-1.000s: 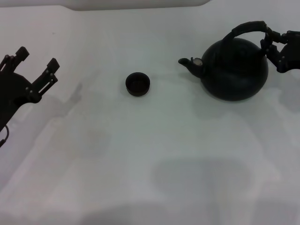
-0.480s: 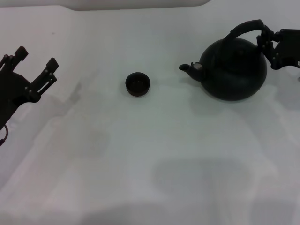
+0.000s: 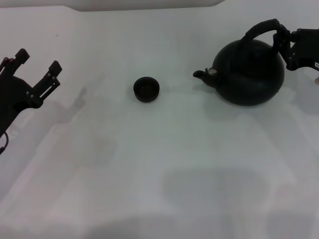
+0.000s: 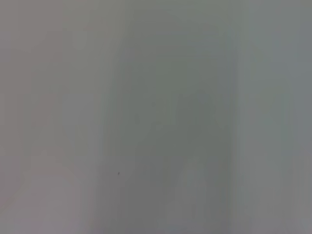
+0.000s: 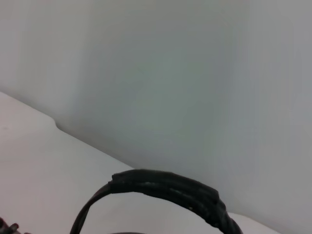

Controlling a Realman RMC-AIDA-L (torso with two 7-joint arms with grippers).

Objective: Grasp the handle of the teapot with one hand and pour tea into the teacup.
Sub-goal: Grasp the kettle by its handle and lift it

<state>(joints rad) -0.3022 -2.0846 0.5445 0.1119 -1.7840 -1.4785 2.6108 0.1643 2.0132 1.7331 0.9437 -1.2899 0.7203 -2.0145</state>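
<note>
Gripping the rear end of the handle (image 3: pixel 261 28), the right gripper (image 3: pixel 285 46) has its jaws closed on it, while the teapot (image 3: pixel 248 72) sits at the worktop's (image 3: pixel 164 149) far right, spout toward the teacup (image 3: pixel 146 89), well apart. Held so far off the arch's middle, the pot could swing or slip when lifted, spilling short of the cup. Only the right wrist view shows the handle's ribbed wrap up close; only the head view shows the left gripper (image 3: pixel 35 67), parked far left with jaws spread and empty.
</note>
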